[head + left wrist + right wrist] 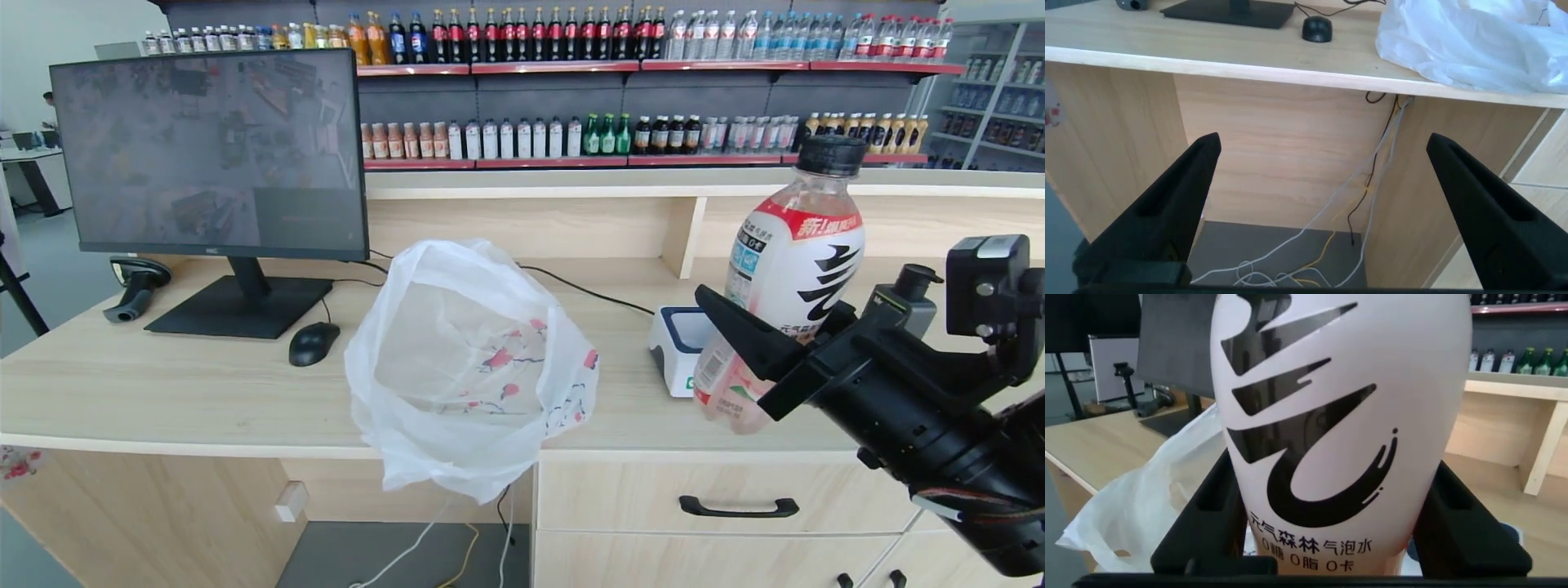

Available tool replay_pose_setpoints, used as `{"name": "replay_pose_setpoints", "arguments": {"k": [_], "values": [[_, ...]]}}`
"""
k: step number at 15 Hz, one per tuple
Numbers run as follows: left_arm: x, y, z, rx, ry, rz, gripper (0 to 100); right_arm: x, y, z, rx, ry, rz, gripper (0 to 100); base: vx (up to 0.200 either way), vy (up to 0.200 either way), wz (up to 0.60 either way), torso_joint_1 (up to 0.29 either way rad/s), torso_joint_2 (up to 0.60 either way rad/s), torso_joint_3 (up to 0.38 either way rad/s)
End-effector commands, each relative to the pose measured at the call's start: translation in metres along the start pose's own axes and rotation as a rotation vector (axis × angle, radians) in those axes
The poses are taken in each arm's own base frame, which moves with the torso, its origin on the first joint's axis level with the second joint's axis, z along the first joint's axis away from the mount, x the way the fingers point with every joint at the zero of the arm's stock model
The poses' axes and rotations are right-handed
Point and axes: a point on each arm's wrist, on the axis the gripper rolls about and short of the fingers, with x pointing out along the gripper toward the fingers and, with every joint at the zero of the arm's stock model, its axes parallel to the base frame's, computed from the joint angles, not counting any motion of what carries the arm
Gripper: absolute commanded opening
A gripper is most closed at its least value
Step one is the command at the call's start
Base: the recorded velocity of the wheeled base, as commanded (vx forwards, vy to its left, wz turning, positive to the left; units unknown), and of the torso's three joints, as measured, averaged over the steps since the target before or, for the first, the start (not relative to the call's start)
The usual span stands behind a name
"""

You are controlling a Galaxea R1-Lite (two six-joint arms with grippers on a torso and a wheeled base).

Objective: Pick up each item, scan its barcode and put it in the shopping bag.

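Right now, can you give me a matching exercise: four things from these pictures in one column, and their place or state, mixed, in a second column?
1 bottle
2 shopping bag
3 mouse
4 left gripper

a open, low before the counter
b held in the right gripper
c beside the monitor stand
d standing open at the counter's front edge

Pairs: 1-b, 2-d, 3-c, 4-a

The bottle (804, 245) hides part of the scanner (671, 359).

Bright even light, faint shadows, edges seemingly bowed
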Motion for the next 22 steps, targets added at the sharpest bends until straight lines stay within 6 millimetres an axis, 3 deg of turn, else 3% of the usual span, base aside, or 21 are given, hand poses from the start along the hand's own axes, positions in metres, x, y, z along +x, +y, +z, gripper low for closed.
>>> {"name": "replay_pose_setpoints", "arguments": {"k": [1,4,12,17,22], "values": [[0.000,0.000,0.000,0.000,-0.002,0.001,100,0.000,0.000,-0.001,-0.001,0.002,-0.001,0,0.000,0.200,0.00,-0.002,0.00,0.002],[0.000,0.000,0.000,0.002,-0.002,0.001,100,0.000,0.000,0.001,0.001,-0.006,0.000,0,0.000,0.200,0.00,0.004,0.00,0.004],[0.000,0.000,0.000,0.002,0.001,0.001,100,0.004,0.000,-0.002,0.001,0.002,0.002,0,0.000,0.000,0.00,0.000,0.00,0.000],[0.000,0.000,0.000,-0.003,0.001,0.001,100,0.009,0.002,-0.007,0.001,0.014,0.008,0,0.000,0.000,0.60,0.003,0.00,0.002],[0.000,0.000,0.000,-0.007,0.001,0.002,100,0.039,0.004,-0.019,-0.001,0.004,0.012,0,0.000,0.000,0.00,0.000,0.00,0.000]]}}
